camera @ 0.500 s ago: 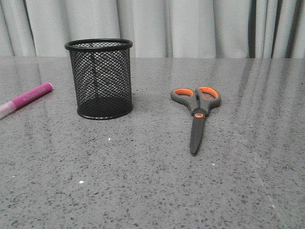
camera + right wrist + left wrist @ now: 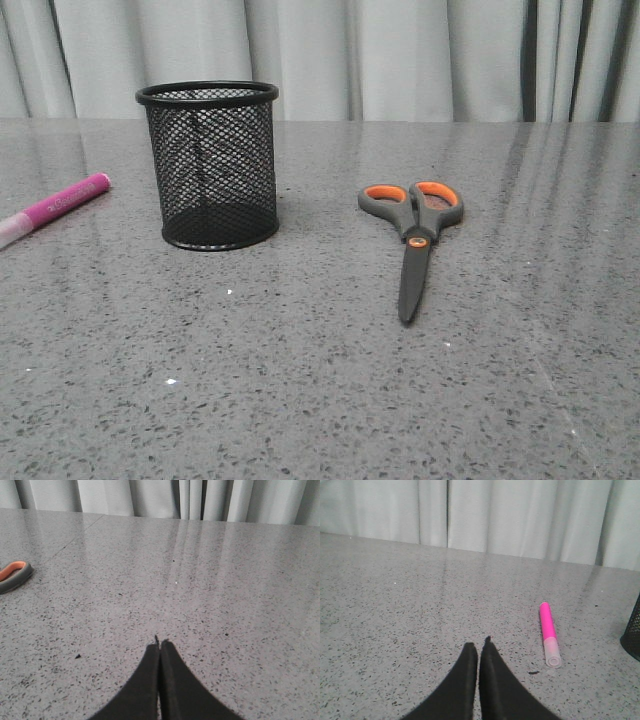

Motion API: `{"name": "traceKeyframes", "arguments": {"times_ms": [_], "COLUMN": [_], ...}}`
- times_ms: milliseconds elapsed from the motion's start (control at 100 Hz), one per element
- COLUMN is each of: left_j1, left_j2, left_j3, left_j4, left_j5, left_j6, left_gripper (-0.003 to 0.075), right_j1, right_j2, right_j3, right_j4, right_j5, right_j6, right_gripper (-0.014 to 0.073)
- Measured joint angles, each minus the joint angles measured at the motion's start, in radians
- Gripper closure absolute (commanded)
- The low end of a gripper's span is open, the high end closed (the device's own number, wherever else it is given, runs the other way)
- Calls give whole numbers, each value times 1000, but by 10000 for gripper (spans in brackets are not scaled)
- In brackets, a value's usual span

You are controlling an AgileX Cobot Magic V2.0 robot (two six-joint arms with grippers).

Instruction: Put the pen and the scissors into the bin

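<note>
Writing: you can see small white lettering on the barrel of the pen, too small to read; nothing else carries a label you can make out.
Left hand: your left hand is clenched, its two dark fingers pressed together with only a thin seam between them, holding nothing and touching none of the objects. The wrist view shows it above the grey speckled tabletop, with the pen lying near it, off to one side and apart.
Right hand: your right hand is also clenched tight and empty, over bare tabletop. Only one orange-lined handle loop of the scissors shows at the edge of its wrist view, well apart from the fingertips.
Pen: one, magenta with a whitish cap end, lying flat on the tabletop at the far left of the front view, left of the bin and not touching it.
Scissors: one pair, blades closed, lying flat to the right of the bin, handles toward the curtain, blade tip pointing toward you.
Bin: one, black wire mesh, standing upright, nothing visible inside through the mesh.
Count: one pen, one pair of scissors, one bin, two hands.
</note>
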Motion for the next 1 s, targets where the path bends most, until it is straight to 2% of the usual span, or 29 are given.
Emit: {"name": "traceKeyframes", "arguments": {"times_ms": [870, 1000], "left_j1": [0, 0], "left_j2": [0, 0], "left_j3": [0, 0], "left_j4": [0, -32], "left_j5": [0, -2], "left_j6": [0, 0], "left_gripper": [741, 741], "right_j1": [0, 0], "right_j2": [0, 0], "right_j3": [0, 0], "right_j4": [0, 49], "right_j5": [-65, -106], "right_j6": [0, 0], "right_gripper": [669, 669]}}
